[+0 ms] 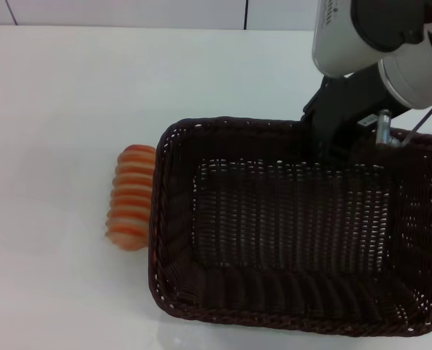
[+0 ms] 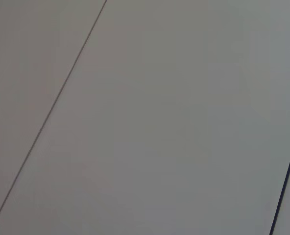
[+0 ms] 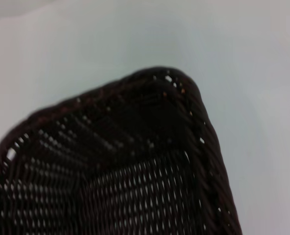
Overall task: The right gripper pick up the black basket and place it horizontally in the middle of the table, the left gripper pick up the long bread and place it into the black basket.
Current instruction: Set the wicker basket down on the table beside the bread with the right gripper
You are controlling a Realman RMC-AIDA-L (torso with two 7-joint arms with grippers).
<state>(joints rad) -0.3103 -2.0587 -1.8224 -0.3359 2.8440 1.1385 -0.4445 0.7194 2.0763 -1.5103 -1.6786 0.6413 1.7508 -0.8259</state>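
The black basket (image 1: 296, 233) is a large dark woven rectangle on the white table (image 1: 63, 109), tipped up by its far rim, with its long side across the view, right of the middle. My right gripper (image 1: 331, 148) reaches down onto the basket's far rim, with a finger against the inside of the far wall, and is shut on it. The right wrist view shows one basket corner (image 3: 174, 112) close up, with table beyond. The long bread (image 1: 131, 197), ridged orange and cream, lies on the table right against the basket's left wall. My left gripper is out of view.
The table's far edge meets a pale wall with a dark seam (image 1: 245, 14). The left wrist view shows only a plain grey surface (image 2: 145, 117) crossed by thin lines. Bare tabletop lies left of the bread and beyond the basket.
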